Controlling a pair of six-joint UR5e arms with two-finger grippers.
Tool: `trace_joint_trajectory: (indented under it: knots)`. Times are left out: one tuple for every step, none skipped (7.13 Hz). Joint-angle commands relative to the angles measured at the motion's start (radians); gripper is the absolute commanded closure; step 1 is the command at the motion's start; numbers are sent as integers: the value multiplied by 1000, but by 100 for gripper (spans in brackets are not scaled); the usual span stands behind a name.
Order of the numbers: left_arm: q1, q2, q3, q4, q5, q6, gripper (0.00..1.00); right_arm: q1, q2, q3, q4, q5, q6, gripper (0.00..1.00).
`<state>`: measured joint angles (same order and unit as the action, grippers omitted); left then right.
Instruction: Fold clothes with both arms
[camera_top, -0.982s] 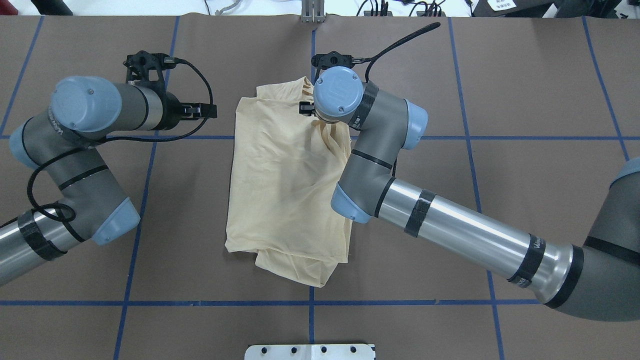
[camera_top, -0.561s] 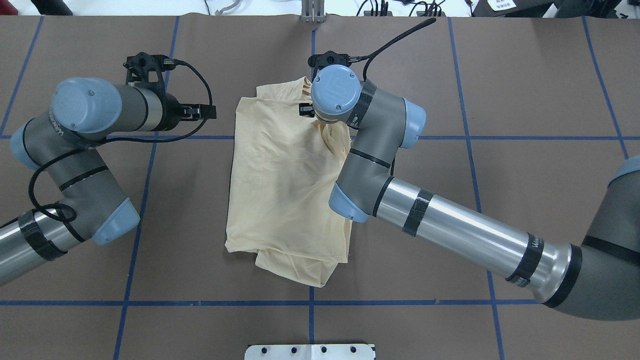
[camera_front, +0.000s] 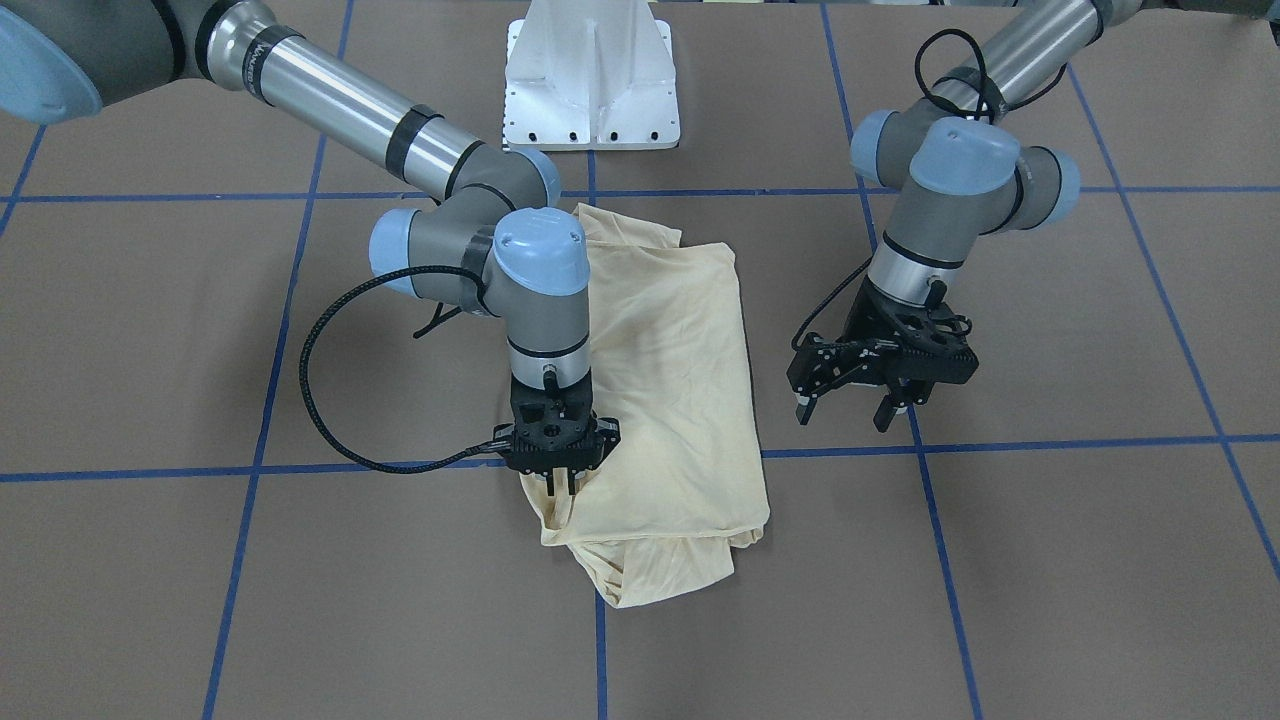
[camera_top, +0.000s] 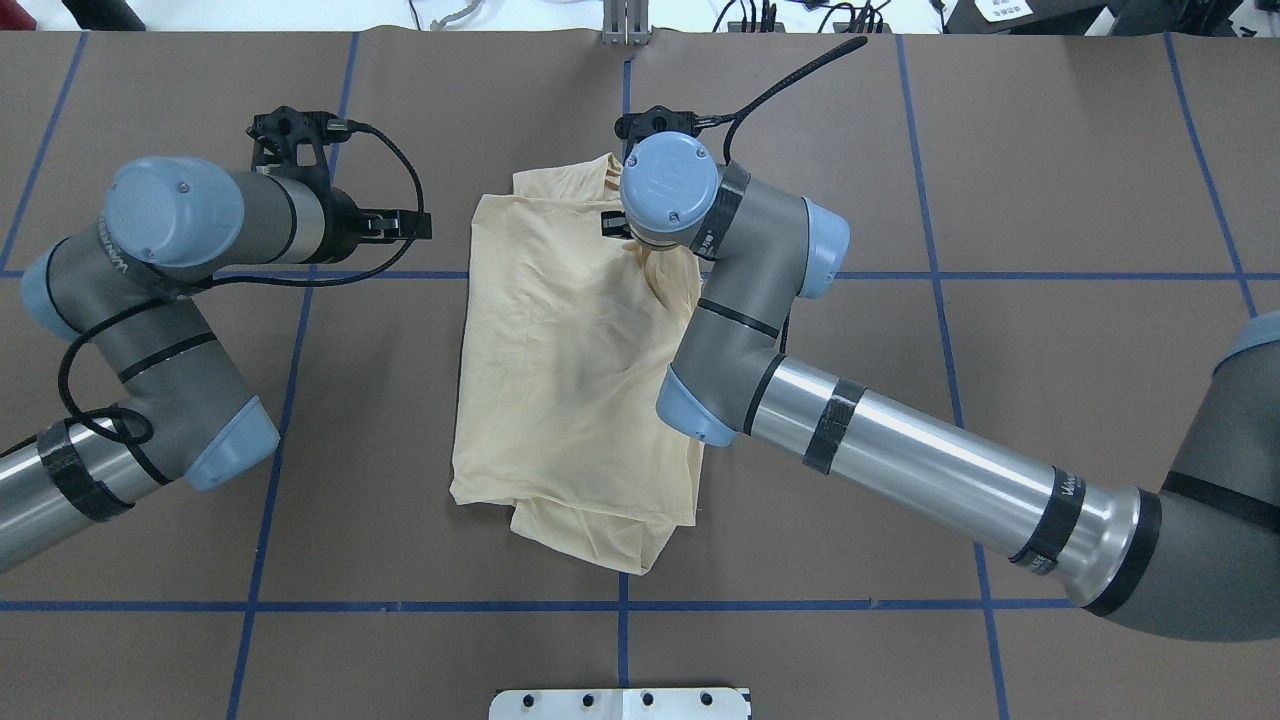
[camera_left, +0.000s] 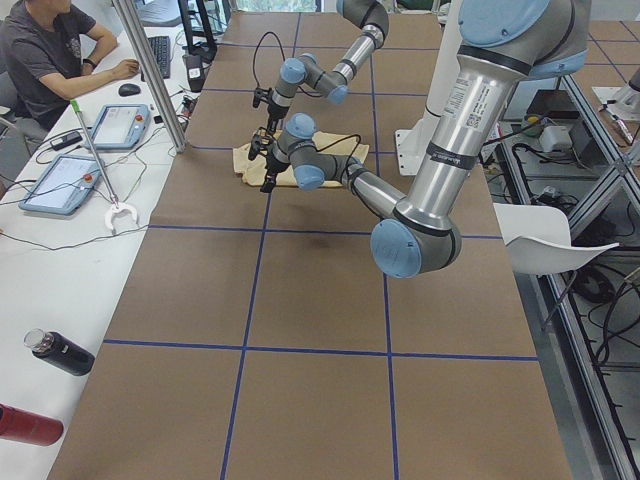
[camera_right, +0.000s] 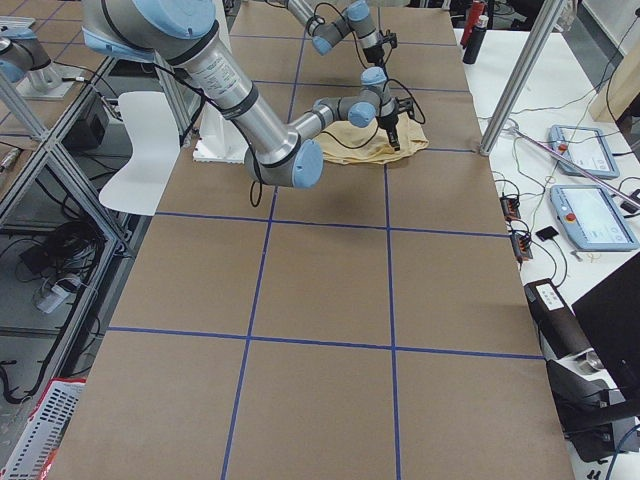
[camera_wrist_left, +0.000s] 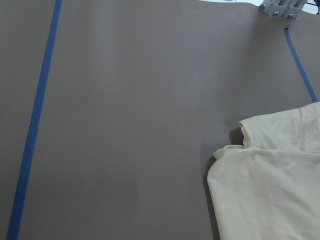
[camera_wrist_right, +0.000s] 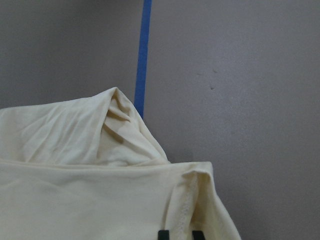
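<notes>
Well, the T-shirt (camera_top: 570, 380) lies near the middle of the bench (camera_top: 1000, 150), doubled into a tall oblong. A loose layer pokes out beyond the edge nearest my base, and another lump sits at the far end. My right hand (camera_front: 558, 484) stands upright over the far right corner, fingers drawn narrow around a gather of the thin cloth, not yet closed on it. Creases run toward that gather, and in my right wrist view the stitched hem (camera_wrist_right: 187, 200) sits just by the fingertips. My left hand (camera_front: 845, 412) hangs beside the shirt's left edge, apart from it, fingers spread wide and holding nothing.

The trouble I foresee is in a one-sided grip. If I lift or carry the corner with only my right hand, I expect the cloth to swing and skew, and the stacked layers may peel apart. I cannot tell how many layers I will pinch. If it is only the top one, the rest would stay on the bench. Fabric this thin could also slide out of a narrow pinch. My right forearm passes over the shirt's right edge, so a low sweep might drag it.
</notes>
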<state>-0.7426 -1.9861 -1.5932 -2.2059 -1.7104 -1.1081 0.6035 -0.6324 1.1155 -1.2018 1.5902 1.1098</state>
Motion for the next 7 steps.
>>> trace_joint_trajectory:
  knots:
    - [0,1,1,0,0,1,0,-1,10,0,-1,-1,-19,67]
    - [0,7,1,0,0,1,0,-1,10,-12,1,1,-28,68]
    - [0,7,-1,0,0,1,0,-1,10,-32,1,1,-34,68]
    - [0,7,-1,0,0,1,0,-1,11,-34,1,1,-45,70]
    - [0,7,-2,0,0,1,0,-2,13,-34,1,1,-44,71]
    - [0,6,-2,0,0,1,0,-1,13,-34,1,1,-44,79]
    - [0,6,-4,0,0,-1,0,-1,13,-33,1,1,-44,97]
